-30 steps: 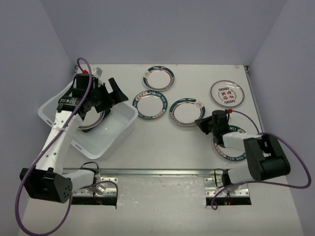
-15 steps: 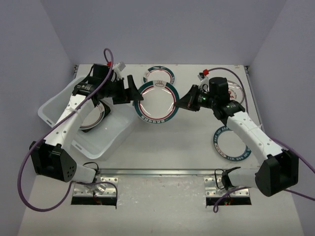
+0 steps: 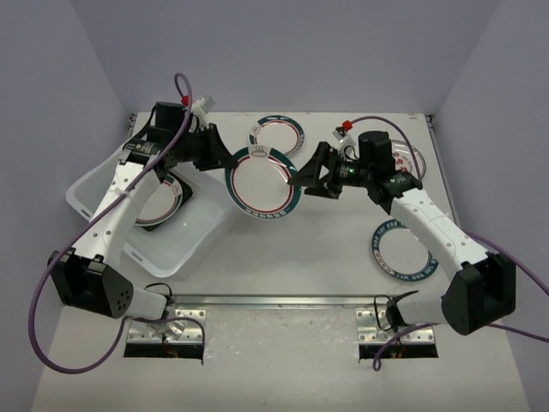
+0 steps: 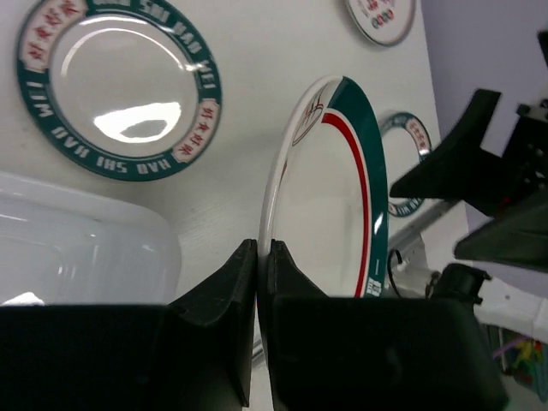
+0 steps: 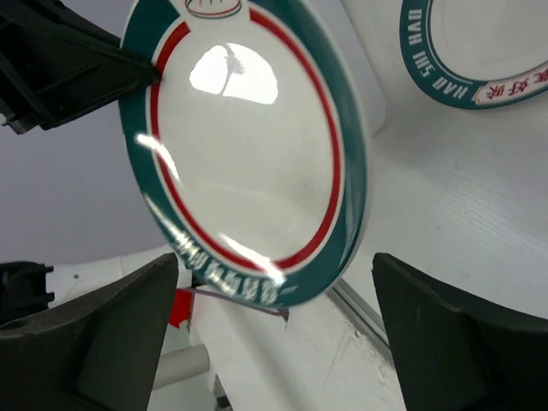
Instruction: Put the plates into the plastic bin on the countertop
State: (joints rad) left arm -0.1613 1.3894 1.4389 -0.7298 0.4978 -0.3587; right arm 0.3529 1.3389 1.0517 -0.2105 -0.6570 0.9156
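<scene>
left gripper (image 4: 259, 250) is pinched shut on the left rim of a teal-rimmed plate (image 3: 263, 180). the plate hangs tilted in the air above the countertop (image 3: 300, 249), just right of the plastic bin (image 3: 96, 184). right gripper (image 3: 302, 178) stands wide, its fingers either side of the plate's right edge without clamping it, so to my eye the weight sits on the left arm alone. that's a thin hold on one edge. i'd want the right arm drawn straight back to the right, clear of the rim, before anything swings. then carry it left slowly over the bin's right wall and lower it flat onto the other plate (image 3: 159, 202) lying inside. a far plate (image 3: 279, 130), a far-right plate (image 4: 381, 17) and a near-right plate (image 3: 399, 249) wait on the countertop.
</scene>
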